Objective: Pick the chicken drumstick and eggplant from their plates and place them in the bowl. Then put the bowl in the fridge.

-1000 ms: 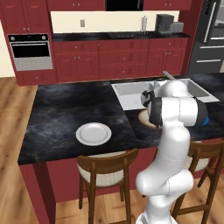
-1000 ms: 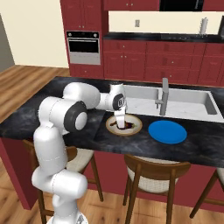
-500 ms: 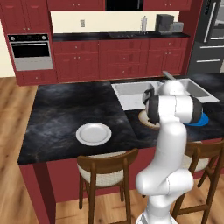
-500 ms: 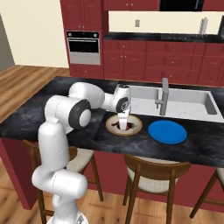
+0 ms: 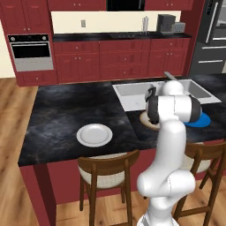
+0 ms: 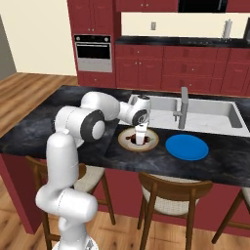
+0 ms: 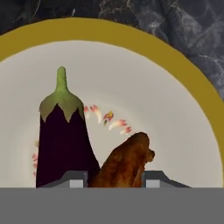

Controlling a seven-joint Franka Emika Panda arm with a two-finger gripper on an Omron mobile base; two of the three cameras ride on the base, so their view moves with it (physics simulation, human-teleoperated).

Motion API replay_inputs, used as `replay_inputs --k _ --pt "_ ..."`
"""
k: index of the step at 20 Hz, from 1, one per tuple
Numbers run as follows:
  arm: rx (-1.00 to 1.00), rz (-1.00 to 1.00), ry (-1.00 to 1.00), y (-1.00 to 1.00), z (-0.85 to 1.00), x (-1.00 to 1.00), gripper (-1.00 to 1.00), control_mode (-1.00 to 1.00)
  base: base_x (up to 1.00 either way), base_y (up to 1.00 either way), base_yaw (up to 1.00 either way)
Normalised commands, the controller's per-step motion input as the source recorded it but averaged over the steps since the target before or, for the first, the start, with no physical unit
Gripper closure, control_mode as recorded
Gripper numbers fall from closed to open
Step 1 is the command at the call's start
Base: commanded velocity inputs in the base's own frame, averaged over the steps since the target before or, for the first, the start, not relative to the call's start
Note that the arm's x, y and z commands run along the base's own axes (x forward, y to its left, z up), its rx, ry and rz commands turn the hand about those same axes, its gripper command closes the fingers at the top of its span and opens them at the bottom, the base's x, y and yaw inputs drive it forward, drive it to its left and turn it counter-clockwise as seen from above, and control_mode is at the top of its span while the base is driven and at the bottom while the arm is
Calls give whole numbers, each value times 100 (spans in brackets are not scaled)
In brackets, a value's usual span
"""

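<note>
**Drumstick and eggplant lying in the bowl**

Pincer point(image 7: 113, 178) is reaching down into the bowl point(image 7: 183, 65), its two grey fingertips point(image 7: 74, 178) sitting apart on either side of the chicken drumstick point(image 7: 124, 162) — whether they are pressing on it I cannot tell.

Going from large to small: the fridge point(image 5: 211, 37) is standing dark at the far right of the left base view, beyond the black marble island point(image 5: 66, 114) with its sink point(image 6: 205, 113). On the island, the white plate point(image 5: 94, 134) is sitting well to the robot's left of the bowl, and the blue plate point(image 6: 186, 147) is lying just beside the bowl point(image 6: 126, 141) on the other side. The bowl is resting between the two plates, in front of the sink.

Inside the bowl, the eggplant point(image 7: 63, 144) — dark purple with a green cap — is lying against the golden-brown drumstick, the two touching on the cream surface.
</note>
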Motion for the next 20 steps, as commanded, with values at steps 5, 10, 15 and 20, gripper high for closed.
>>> replay_inputs --k 5,10,15,20 --pt "1 0 0 0 -17 11 -100 -100 0 0 0" --pt "0 0 -4 -6 -18 0 -100 -100 0 0 0" --pt "0 0 -13 -5 -13 -15 -100 -100 0 0 0" --pt "0 0 -21 0 0 -4 -100 -100 0 0 0"
